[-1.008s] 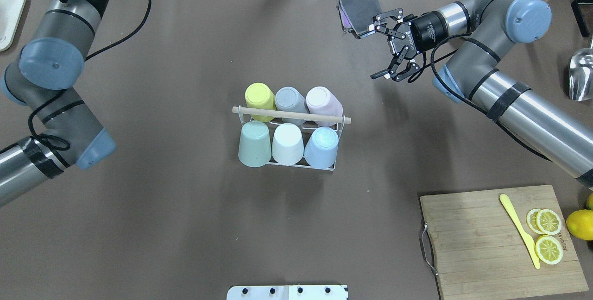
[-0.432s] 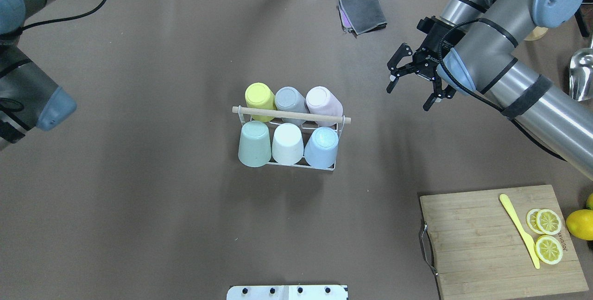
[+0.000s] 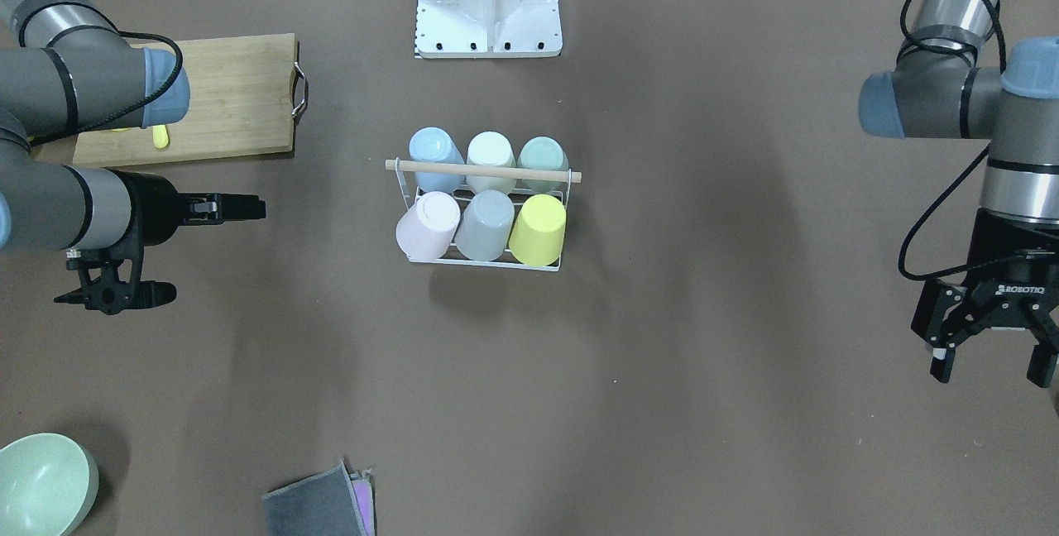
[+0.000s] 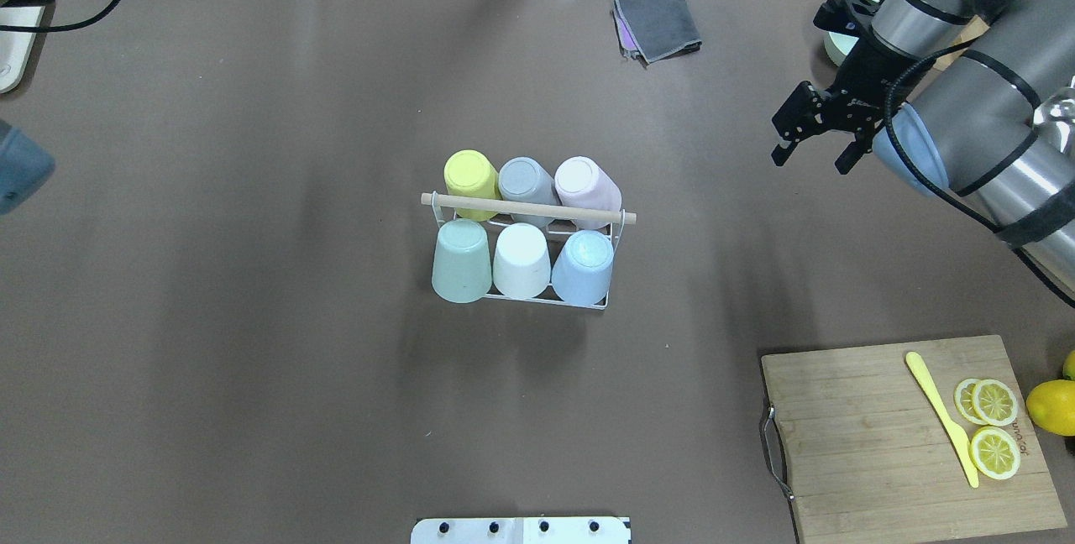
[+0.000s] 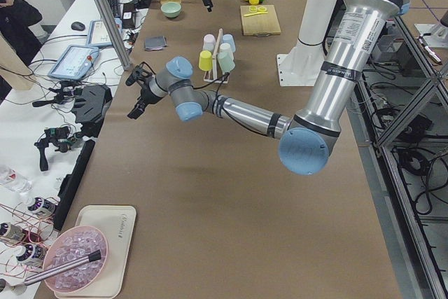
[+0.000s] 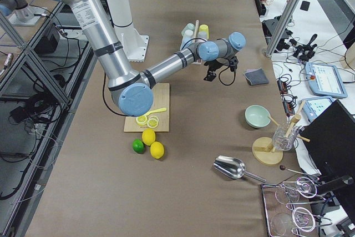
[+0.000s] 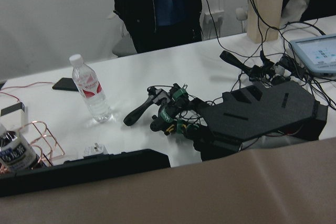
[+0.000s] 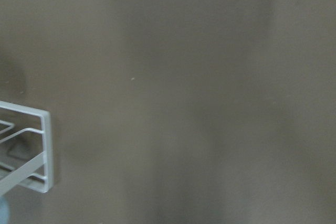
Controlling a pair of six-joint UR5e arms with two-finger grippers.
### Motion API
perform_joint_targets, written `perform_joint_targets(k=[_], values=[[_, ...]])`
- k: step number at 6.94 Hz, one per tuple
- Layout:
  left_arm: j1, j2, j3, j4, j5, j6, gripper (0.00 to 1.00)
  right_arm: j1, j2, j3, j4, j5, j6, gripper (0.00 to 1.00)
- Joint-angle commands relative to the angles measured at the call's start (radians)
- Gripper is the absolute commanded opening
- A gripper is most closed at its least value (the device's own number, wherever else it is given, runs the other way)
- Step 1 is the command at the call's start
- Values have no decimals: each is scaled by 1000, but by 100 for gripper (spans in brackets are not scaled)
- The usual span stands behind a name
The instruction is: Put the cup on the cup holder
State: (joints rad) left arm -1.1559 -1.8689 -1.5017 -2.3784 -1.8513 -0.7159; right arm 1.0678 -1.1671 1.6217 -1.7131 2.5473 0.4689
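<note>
Worktop [image 4: 252,317] covered in brown is seen in every fixed view, with the left arm [image 3: 1013,106] held over its left end and the right arm [image 4: 991,107] over its right end. A wooden cutting board [image 4: 873,435] is laid at the right corner of the robot's edge. The cup holder [image 4: 527,208] is set at the centre of the worktop, well apart from both arms. Six upturned cups are carried on it: a yellow cup [image 4: 470,175], a grey cup [image 4: 525,180] and a pink cup [image 4: 584,179] in the row toward the far edge, and a green cup [image 4: 461,263], a white cup [image 4: 521,261] and a blue cup [image 4: 584,267] toward the robot's edge. The left gripper [image 3: 989,370] is shown with fingers spread and nothing between them; the right gripper [image 4: 812,159] is likewise parted and empty. A folded grey cloth [image 4: 659,22] is placed by the far edge.
</note>
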Motion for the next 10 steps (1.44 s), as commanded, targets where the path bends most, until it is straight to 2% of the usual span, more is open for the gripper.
perform_joint_targets(k=[1,2,4,6,8,10], values=[[-56,88,-6,132,-313,15,98,78,-205,56,307,-225,-4,99],[-65,109,-6,212,-378,22,98,116,-268,56,366,-226,-1,99],[-71,180,-9,261,-423,93,98,203,-350,55,359,-223,51,98],[-96,212,-9,446,-476,243,98,266,-416,49,349,-205,148,98],[-108,241,-9,598,-482,362,98,345,-439,46,275,-194,133,99],[-159,247,3,755,-479,568,98,377,-438,53,244,-197,84,99]])
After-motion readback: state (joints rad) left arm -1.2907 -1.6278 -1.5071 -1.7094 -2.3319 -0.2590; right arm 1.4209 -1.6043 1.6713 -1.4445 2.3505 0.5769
